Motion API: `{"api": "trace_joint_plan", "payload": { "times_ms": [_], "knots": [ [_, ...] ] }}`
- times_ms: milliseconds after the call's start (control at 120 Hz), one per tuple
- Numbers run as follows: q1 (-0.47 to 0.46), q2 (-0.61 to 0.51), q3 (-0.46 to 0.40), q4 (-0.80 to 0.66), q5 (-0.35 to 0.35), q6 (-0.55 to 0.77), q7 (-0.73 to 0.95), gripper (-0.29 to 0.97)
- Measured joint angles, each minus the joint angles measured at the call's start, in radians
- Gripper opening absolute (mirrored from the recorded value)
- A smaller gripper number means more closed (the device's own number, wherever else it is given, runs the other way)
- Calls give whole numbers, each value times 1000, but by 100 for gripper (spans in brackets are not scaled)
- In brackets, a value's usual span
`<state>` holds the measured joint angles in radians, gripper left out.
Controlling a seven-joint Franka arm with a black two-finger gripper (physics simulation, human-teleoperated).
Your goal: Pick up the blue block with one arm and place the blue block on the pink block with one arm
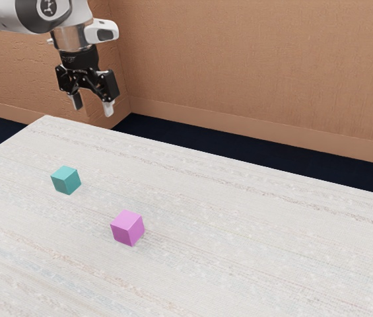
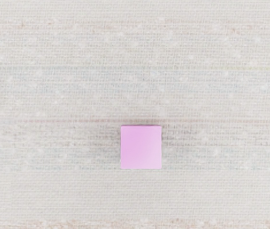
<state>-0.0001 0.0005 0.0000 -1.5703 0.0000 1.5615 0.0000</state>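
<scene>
We start with the wide, pale table (image 1: 252, 251) with a whitish wood-grain top, which carries both blocks. Behind the pink block, past the table's far edge, a strip of dark floor (image 1: 239, 148) runs along the foot of a tan, rough-textured wall (image 1: 259, 59).

Our white and grey robot arm (image 1: 41, 13) enters high up, well above the pink block and toward the exterior view's left of it. At its end hangs our black two-finger gripper (image 1: 93, 107), pointing down. Its fingers stand apart with nothing between them, and they touch neither block nor the table.

The small pink cube (image 1: 127, 228) sits flat on the table with one corner turned toward the exterior camera. In the wrist view the same pink cube (image 2: 141, 147) shows its square top face from straight above, with the table's grain (image 2: 53, 57) on every side of it. From that we read that our hand hangs high over the stretch of table where the pink block sits.

The small blue cube (image 1: 66, 179), teal in shade, rests flat on the table. It lies farther back than the pink block and toward the exterior view's left of it, near it but with a clear gap of tabletop between the two. Relative to our gripper, the blue block is down below and well apart. In the exterior view it appears beneath the open fingers and slightly toward the exterior view's left of them, unheld and on its own.
</scene>
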Motion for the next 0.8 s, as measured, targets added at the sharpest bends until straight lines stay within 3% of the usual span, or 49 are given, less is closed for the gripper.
{"api": "trace_joint_plan", "payload": {
  "times_ms": [117, 408, 492, 575, 700, 800],
  "knots": [
    [55, 103, -51, 213, -32, -57, 14, 68],
    [72, 118, -62, 250, -51, -121, 42, 68],
    [63, 85, -67, 428, -48, -165, 48, 68],
    [18, 57, -70, 493, -45, -208, 52, 68],
    [-42, 55, -66, 502, -11, -247, 59, 68],
    [-30, 79, -58, 501, 25, -259, 64, 68]
  ]
}}
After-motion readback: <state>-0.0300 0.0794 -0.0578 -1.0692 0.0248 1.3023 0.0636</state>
